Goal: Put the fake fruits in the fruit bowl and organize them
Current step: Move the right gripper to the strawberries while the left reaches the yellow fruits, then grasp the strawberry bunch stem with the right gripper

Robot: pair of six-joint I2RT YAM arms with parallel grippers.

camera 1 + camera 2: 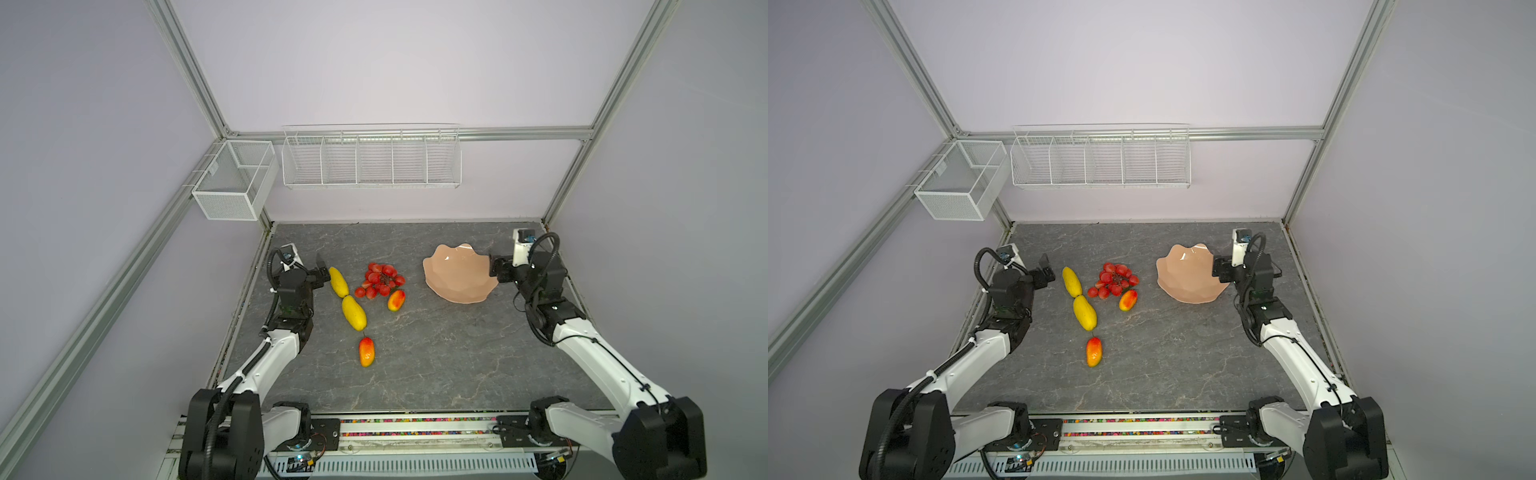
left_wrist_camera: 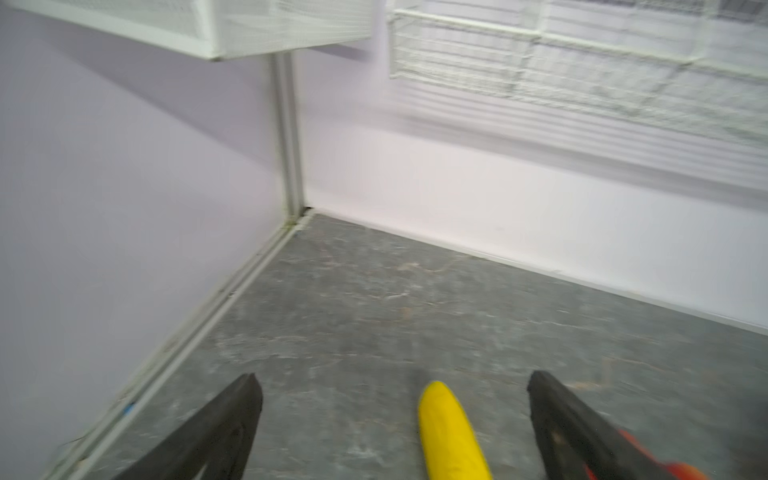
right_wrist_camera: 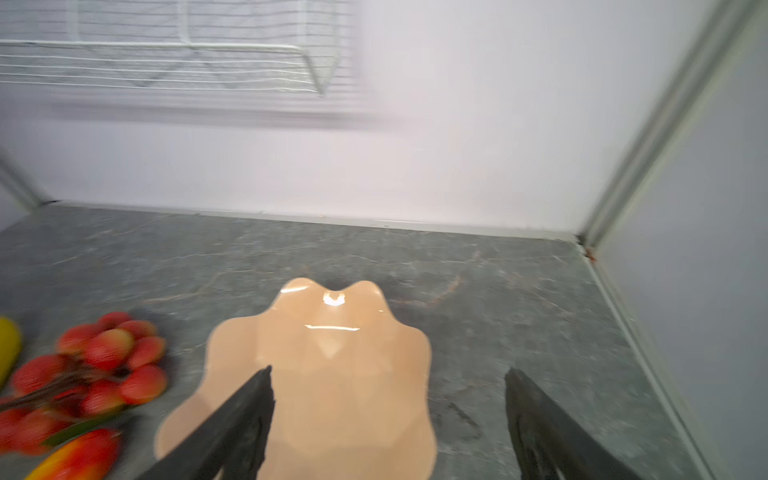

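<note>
Left fingers (image 2: 232, 424) wide apart, yellow fruit (image 2: 451, 432) tip between them

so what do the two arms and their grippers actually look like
Both the left arm and right arm have white link shells, black joint housings and black cables looping near the wrist. The left gripper and right gripper are black, each with two tapered matte fingers.

Long fruits (image 1: 354, 312) are yellow, berries (image 1: 380, 279) red, bowl (image 1: 457, 286) peach-pink, tabletop (image 1: 436, 353) veined grey.
</note>
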